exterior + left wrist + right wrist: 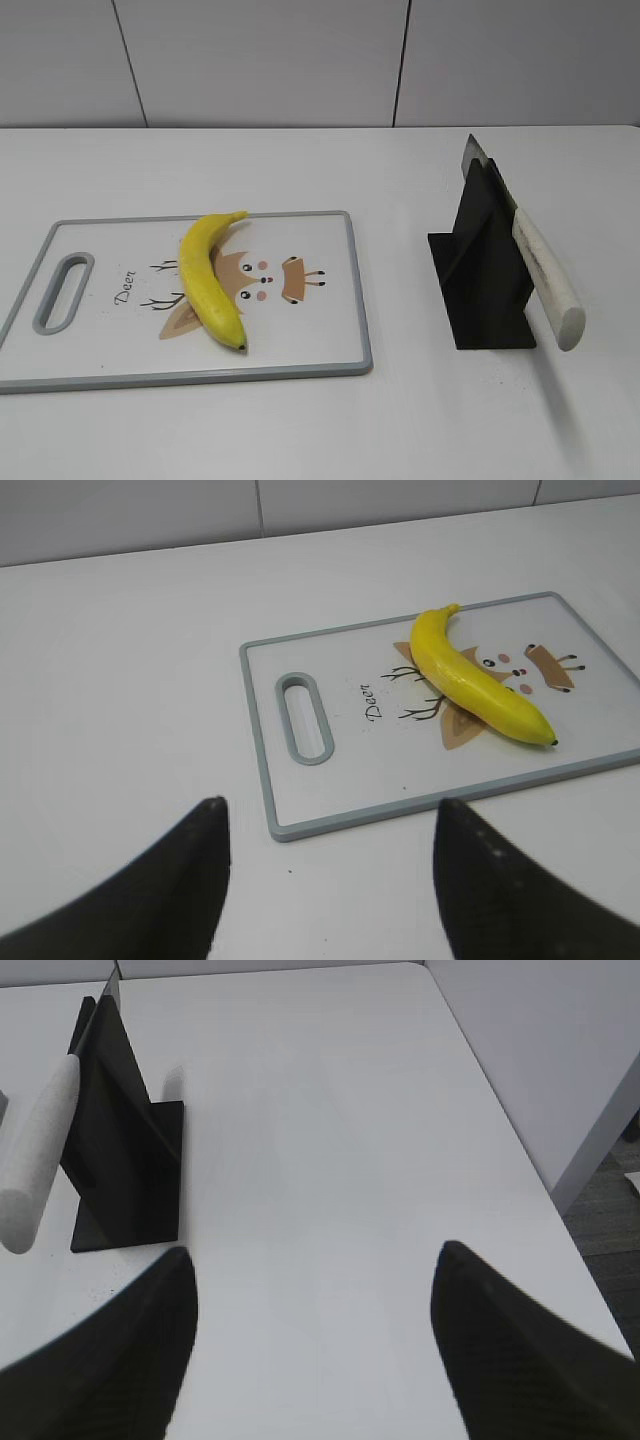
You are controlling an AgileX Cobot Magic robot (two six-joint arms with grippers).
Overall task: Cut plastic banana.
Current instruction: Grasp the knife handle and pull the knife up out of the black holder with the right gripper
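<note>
The plastic banana (208,280) is whole, curved and glossy yellow; it lies on a white cutting board (320,330) with a grey rim and a deer drawing. It also shows in the left wrist view (470,675). A knife with a white handle (545,278) rests tilted in a black stand (485,275); the right wrist view shows its handle (35,1150). My left gripper (328,815) is open and empty, high above the table. My right gripper (315,1260) is open and empty, over bare table right of the stand. Neither gripper shows in the exterior view.
The cutting board (330,790) has a handle slot (305,717) at its left end. The black stand (125,1150) stands to the right of the board. The table's right edge (530,1170) drops off to the floor.
</note>
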